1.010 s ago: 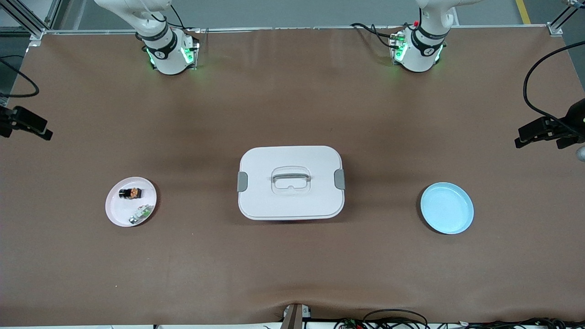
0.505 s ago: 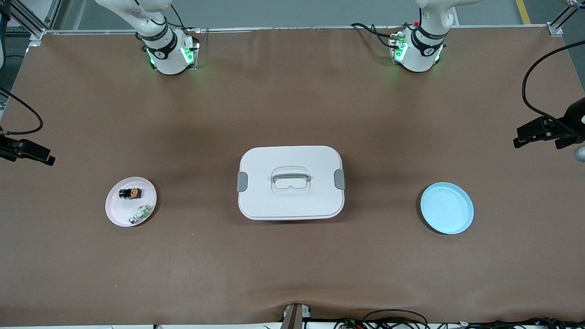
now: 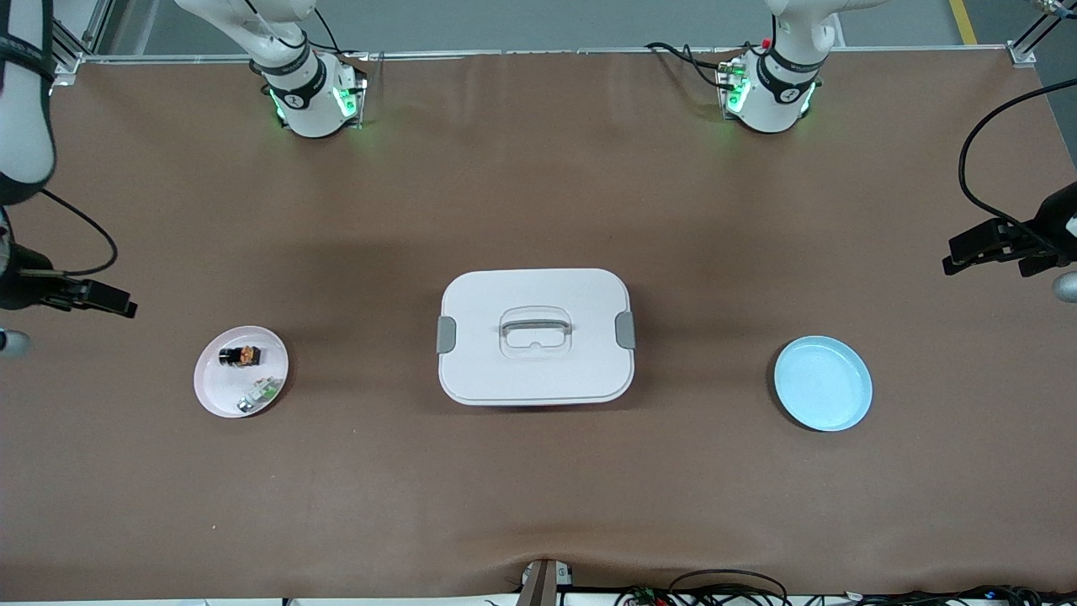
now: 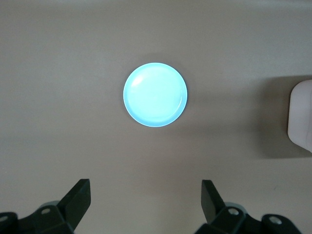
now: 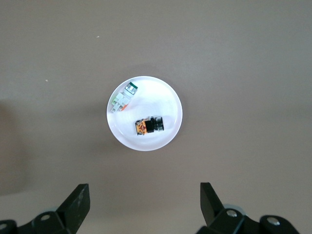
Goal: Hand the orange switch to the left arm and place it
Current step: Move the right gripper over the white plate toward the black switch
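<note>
Pink plate [image 3: 220, 394]: round, on the brown table [image 3: 538, 505] toward the right arm's end, about as near the front camera as the blue plate; it holds two small parts.
Green-white-silver part [image 3: 259, 394]: lies in the plate's half nearer the front camera, tilted on a diagonal, just beside the orange switch but apart from it.
Orange switch [image 3: 239, 356]: lies on its side in the plate's half farther from the front camera. Its long axis runs along the table's length, from one arm's end toward the other. The black end points to the right arm's end of the table, the orange end toward the box. In the right wrist view the orange switch [image 5: 149, 126] shows the same black body with an orange end.
Blue plate [image 3: 823, 384]: round, bare, toward the left arm's end of the table, well apart from the box.
Box [image 3: 536, 337]: white, lid on, grey latches at both short sides, handle lying flat in its recess; it stands mid-table between the two plates.
Right gripper [image 5: 144, 202]: up in the air over the table near the pink plate, fingers [image 5: 78, 202] spread wide, nothing between them.
Left gripper [image 4: 145, 199]: up in the air over the table near the blue plate, fingers [image 4: 80, 198] spread wide, holding nothing.
</note>
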Robot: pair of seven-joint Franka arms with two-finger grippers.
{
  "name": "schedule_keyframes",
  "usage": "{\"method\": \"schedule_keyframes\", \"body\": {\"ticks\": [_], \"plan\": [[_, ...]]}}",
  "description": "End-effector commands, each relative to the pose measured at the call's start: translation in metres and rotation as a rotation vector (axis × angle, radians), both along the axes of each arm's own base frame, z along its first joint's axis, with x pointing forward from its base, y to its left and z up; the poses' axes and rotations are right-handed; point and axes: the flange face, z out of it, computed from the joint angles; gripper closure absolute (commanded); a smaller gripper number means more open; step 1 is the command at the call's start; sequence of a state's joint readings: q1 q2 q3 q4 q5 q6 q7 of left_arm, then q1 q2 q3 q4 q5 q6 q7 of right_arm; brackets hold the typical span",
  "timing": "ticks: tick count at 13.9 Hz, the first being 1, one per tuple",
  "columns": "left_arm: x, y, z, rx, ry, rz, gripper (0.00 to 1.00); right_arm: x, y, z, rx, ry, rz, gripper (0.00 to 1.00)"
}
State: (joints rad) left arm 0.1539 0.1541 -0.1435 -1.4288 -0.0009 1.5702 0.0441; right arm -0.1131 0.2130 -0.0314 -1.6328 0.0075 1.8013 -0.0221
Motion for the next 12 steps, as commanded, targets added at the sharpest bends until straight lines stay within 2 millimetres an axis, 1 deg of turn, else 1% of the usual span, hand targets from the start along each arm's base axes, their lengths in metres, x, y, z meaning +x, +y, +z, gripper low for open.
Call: {"method": "schedule_keyframes", "body": {"ticks": [1, 2, 5, 7, 8, 12], "plan": [[0.001, -0.001, 0.003, 0.012, -0.007, -0.001, 0.00, -0.011, 0.000, -0.044, 0.012, -0.002, 0.005, 0.00], [0.002, -0.001, 0.004, 0.012, -0.011, -0.001, 0.00, -0.015, 0.000, -0.061, 0.012, -0.003, 0.004, 0.00], [0.002, -0.001, 0.003, 0.012, -0.011, -0.001, 0.00, -0.021, 0.003, -0.099, 0.004, -0.035, 0.009, 0.00], [0.002, -0.001, 0.003, 0.012, -0.011, -0.001, 0.00, -0.026, 0.013, -0.125, -0.002, -0.059, 0.025, 0.00], [0.002, -0.001, 0.003, 0.012, -0.011, -0.003, 0.00, -0.027, 0.013, -0.139, -0.003, -0.063, 0.025, 0.00], [0.003, 0.003, 0.000, 0.010, -0.007, -0.003, 0.00, -0.022, 0.014, -0.173, -0.003, -0.051, 0.029, 0.00]]}}
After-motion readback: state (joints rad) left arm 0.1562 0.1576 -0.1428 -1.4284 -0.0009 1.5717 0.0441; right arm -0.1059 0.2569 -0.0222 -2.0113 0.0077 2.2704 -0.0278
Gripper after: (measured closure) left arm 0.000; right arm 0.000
